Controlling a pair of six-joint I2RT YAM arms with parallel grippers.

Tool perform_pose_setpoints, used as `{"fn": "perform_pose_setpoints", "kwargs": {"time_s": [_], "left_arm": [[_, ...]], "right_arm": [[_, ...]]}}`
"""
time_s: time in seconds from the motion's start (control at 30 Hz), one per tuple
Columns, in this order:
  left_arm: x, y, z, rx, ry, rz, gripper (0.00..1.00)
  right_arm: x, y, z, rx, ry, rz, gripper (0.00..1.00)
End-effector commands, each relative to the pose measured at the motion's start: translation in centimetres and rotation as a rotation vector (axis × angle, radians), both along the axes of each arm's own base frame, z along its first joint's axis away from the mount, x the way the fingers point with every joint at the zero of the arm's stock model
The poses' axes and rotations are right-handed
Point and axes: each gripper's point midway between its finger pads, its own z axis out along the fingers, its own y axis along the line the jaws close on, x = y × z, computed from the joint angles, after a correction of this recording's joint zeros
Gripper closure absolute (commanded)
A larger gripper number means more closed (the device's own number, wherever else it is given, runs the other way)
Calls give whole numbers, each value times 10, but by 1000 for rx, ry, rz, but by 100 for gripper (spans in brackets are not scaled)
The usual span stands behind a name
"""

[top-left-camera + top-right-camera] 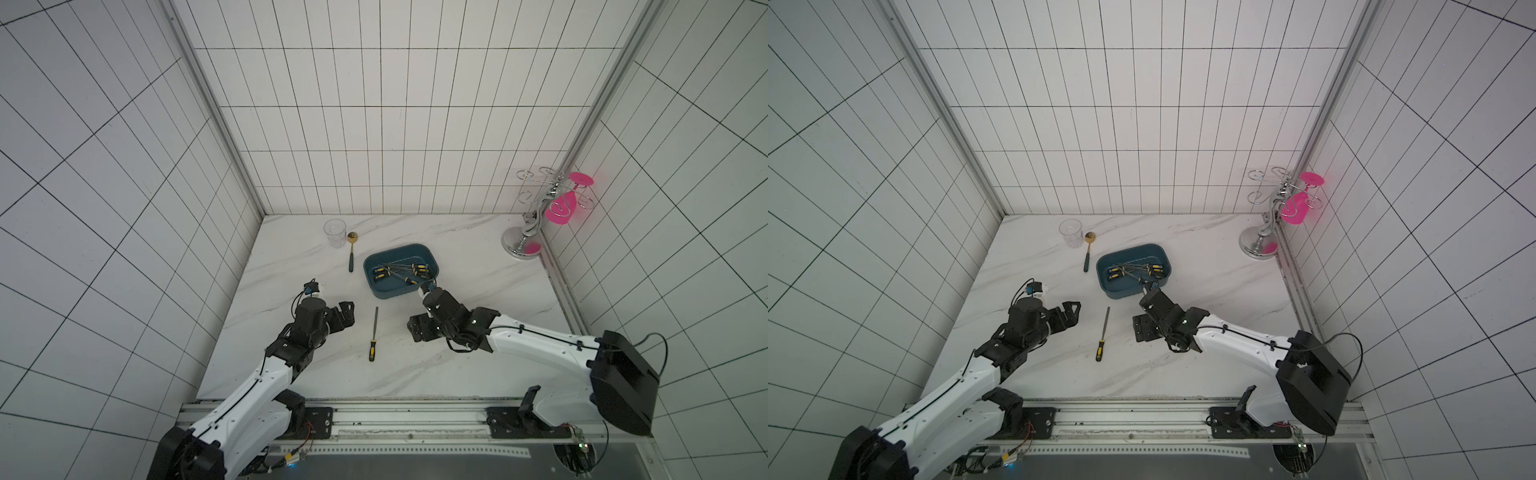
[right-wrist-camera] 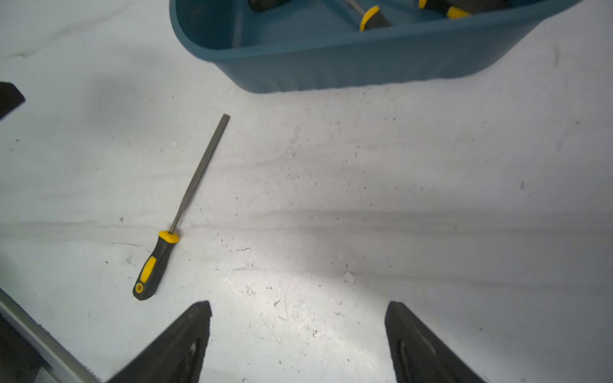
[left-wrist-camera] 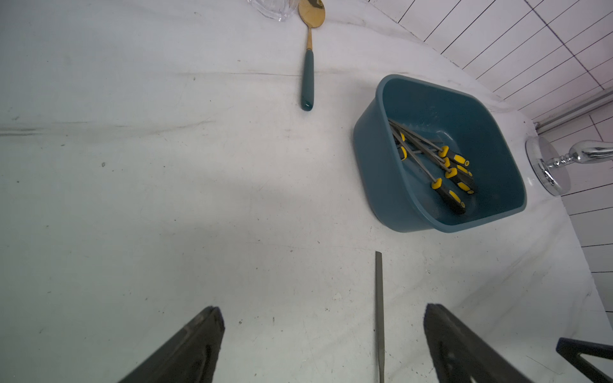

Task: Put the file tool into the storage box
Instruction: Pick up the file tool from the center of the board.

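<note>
The file tool (image 1: 373, 334) (image 1: 1101, 334), a grey blade with a black-and-yellow handle, lies flat on the marble table between my two grippers. The storage box (image 1: 386, 294) (image 1: 1133, 255), a dark teal tub, stands just beyond it and holds several similar files. My left gripper (image 1: 349, 313) (image 3: 323, 310) is open just left of the file. In the left wrist view the blade (image 3: 379, 315) lies between the fingers, nearer one of them. My right gripper (image 1: 415, 328) (image 2: 298, 305) is open and empty to the right of the file (image 2: 185, 212), near the box wall (image 2: 365, 63).
A clear glass (image 1: 335, 232) and a gold spoon with a teal handle (image 1: 352, 251) lie at the back left. A chrome rack (image 1: 524, 243) holding a pink glass (image 1: 561, 208) stands in the back right corner. A metal rail (image 1: 415, 415) runs along the table's front edge.
</note>
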Motion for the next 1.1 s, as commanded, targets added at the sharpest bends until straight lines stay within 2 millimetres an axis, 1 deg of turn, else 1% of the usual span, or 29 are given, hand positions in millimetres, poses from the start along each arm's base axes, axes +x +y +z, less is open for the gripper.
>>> {"fn": "perform_pose_setpoints", "kwargs": {"time_s": [0.0, 0.13, 0.27, 0.47, 0.7, 0.87, 0.97, 1.07], "left_arm": [[11, 11, 10, 30, -6, 70, 2], [13, 17, 5, 35, 13, 103, 2], [15, 20, 4, 34, 16, 114, 1], [15, 22, 3, 35, 23, 124, 1], [15, 24, 4, 26, 17, 128, 2], [14, 23, 4, 23, 20, 123, 2], [14, 22, 4, 19, 18, 117, 1], [14, 22, 4, 18, 18, 116, 2]], "right_arm": [[-1, 15, -4, -50, -14, -26, 14], [-15, 42, -16, -80, -1, 16, 14], [-28, 65, -20, -83, 3, 53, 14], [-39, 90, -29, -125, 1, 102, 13], [-40, 105, -33, -168, -6, 135, 13], [-43, 112, -47, -207, 19, 157, 13], [-44, 112, -55, -243, 21, 162, 12], [-44, 107, -60, -278, 17, 161, 12]]}}
